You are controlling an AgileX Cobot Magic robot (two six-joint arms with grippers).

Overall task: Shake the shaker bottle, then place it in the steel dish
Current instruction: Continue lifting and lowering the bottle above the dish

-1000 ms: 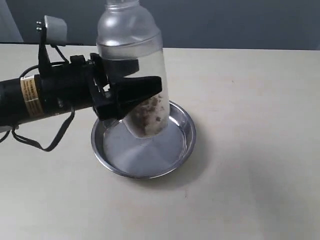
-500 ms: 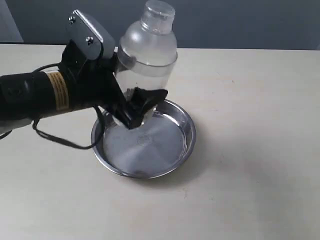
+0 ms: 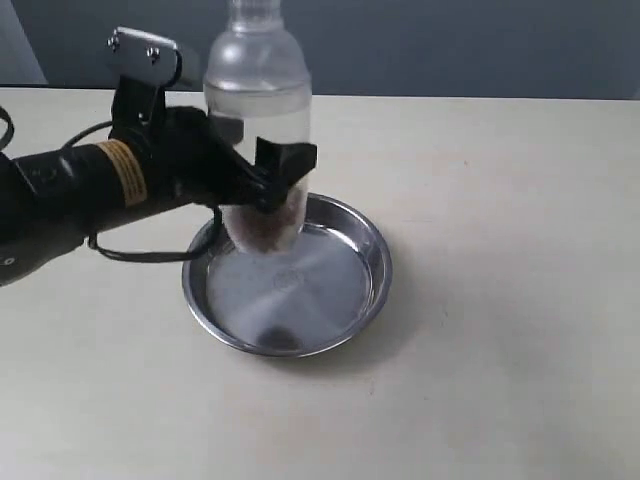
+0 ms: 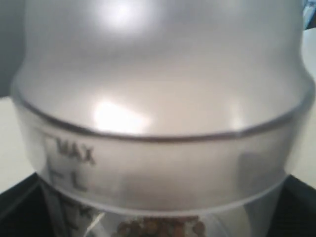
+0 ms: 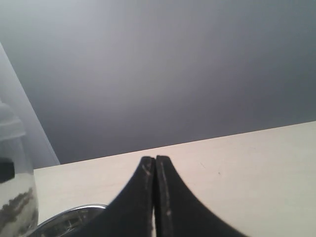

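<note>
The shaker bottle [image 3: 258,110] is held upright above the steel dish [image 3: 371,290], its base over the dish's far left part and brown pellets settled at its bottom. My left gripper [image 3: 270,175] is shut on the bottle's lower body, reaching in from the left. The left wrist view is filled by the shaker bottle [image 4: 163,98], blurred, with a "MAX" mark and pellets low down. My right gripper [image 5: 155,160] is shut on nothing, off to one side; it does not show in the exterior view. The bottle [image 5: 15,197] and the dish rim [image 5: 69,215] appear at the edge of the right wrist view.
The pale tabletop [image 3: 500,250] spreads around the dish. A dark wall [image 3: 450,40] runs behind the table's far edge. A black cable [image 3: 140,255] loops under my left arm near the dish's left rim.
The bottle has swung from a right-leaning tilt back to upright and shifted a little left. The pellets are still at the bottom. My left wrist has rotated back.
</note>
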